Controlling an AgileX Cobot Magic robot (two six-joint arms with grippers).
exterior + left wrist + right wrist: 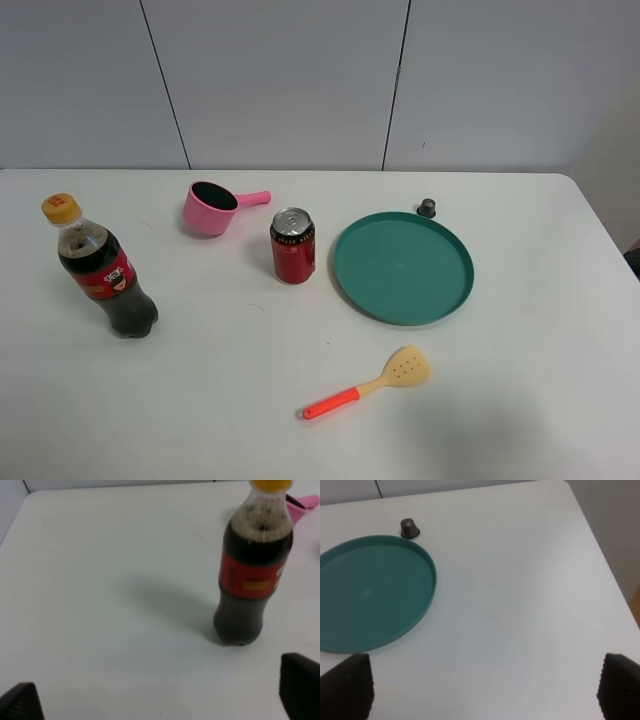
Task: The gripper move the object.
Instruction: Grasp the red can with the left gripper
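The left claw (160,695) and right claw (485,687) hang spread wide and empty over the table (520,400), presumably readied to close round something. The red drink can (293,246) stands upright, untouched, well beyond both claws and past the cola bottle (255,565) ahead of the left claw.

Place: a lab-style test bench is suggested.
Surface: a bare white table (540,400) is seen.
Backdrop: plain grey wall panels (280,80) are set behind it.
Props: a cola bottle (103,270), red can (293,247), teal plate (402,267) and spatula (370,384) are laid out apart.
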